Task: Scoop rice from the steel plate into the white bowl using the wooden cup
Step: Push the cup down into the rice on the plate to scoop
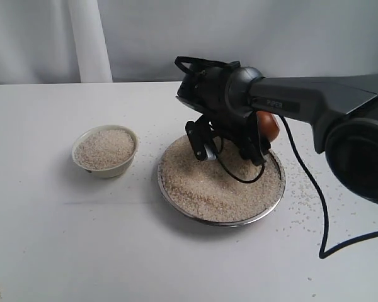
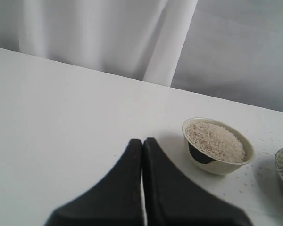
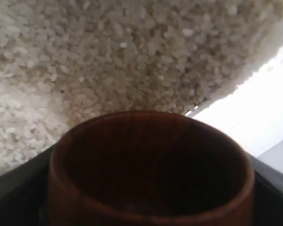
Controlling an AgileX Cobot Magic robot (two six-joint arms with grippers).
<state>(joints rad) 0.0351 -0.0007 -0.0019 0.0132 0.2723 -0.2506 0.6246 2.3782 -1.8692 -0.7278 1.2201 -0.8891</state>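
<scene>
A plain white worktop (image 1: 82,251) fills the scene, backed at the far side by a pale grey curtain (image 1: 50,38) hanging in soft folds. Loose grains dot the worktop around the steel plate (image 1: 227,222), thickest to its right, where a black cable (image 1: 318,207) trails. The rice (image 1: 220,189) covers the plate. More is heaped in the white bowl (image 1: 107,168), just left of the plate. The right pincer (image 3: 141,188) pinches the wooden cup (image 1: 269,126) over the plate's far right part. The left pincer (image 2: 142,141) is pressed together above bare worktop. Small pale lettering on the right arm (image 1: 315,94) is too blurred to read.
</scene>
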